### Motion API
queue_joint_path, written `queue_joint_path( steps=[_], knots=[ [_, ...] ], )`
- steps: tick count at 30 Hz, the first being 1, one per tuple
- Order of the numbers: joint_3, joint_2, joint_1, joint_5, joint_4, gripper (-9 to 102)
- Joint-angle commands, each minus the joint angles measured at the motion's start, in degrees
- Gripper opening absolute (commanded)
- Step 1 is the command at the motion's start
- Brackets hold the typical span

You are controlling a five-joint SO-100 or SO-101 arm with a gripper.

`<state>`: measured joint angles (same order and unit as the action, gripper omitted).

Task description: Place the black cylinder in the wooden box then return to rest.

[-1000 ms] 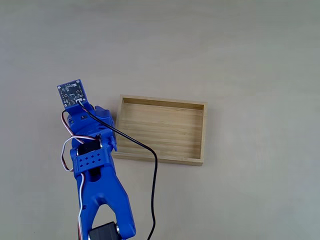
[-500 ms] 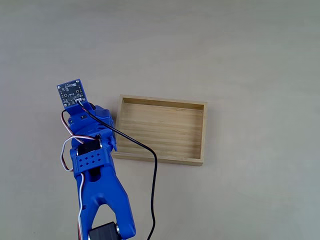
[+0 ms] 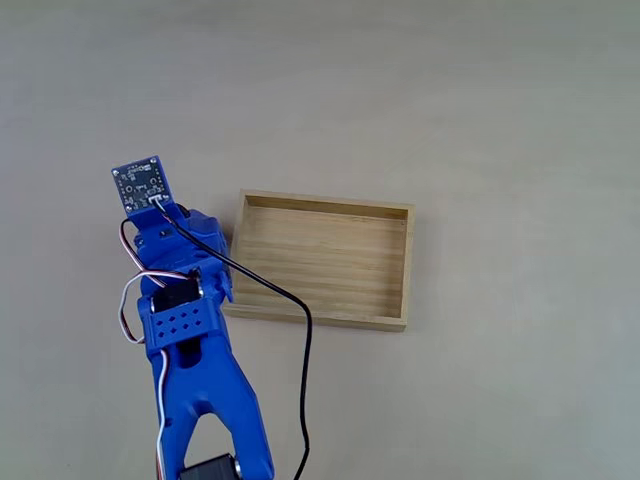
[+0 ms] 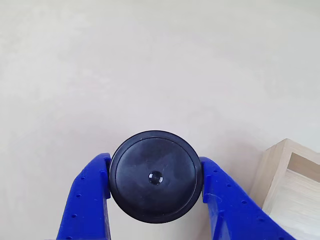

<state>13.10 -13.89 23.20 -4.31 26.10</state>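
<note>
In the other view the black cylinder (image 4: 155, 176) shows its round top with a small central dimple. My gripper (image 4: 155, 167) is shut on it, a blue finger (image 4: 85, 200) pressed against each side. A corner of the wooden box (image 4: 280, 167) stands at the lower right, apart from the cylinder. In the fixed view the blue arm (image 3: 185, 320) reaches up along the left side of the wooden box (image 3: 325, 203), whose floor holds nothing. The cylinder is hidden there under the arm's head and its small circuit board (image 3: 140, 184).
A black cable (image 3: 300, 340) runs from the circuit board across the box's lower left corner and down to the bottom edge. Plain beige tabletop (image 3: 500, 100) spreads above, right of and below the box.
The arm's head with the circuit board has shifted slightly up and left in the fixed view. The box has not moved.
</note>
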Motion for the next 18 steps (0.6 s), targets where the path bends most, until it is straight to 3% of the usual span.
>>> queue_joint_path(
  steps=[1, 18],
  knots=[
    [-5.27, 11.6, -0.7, 0.0, 2.72, 20],
    [11.25, 32.52, -8.17, -4.22, 4.57, 20]
  ],
)
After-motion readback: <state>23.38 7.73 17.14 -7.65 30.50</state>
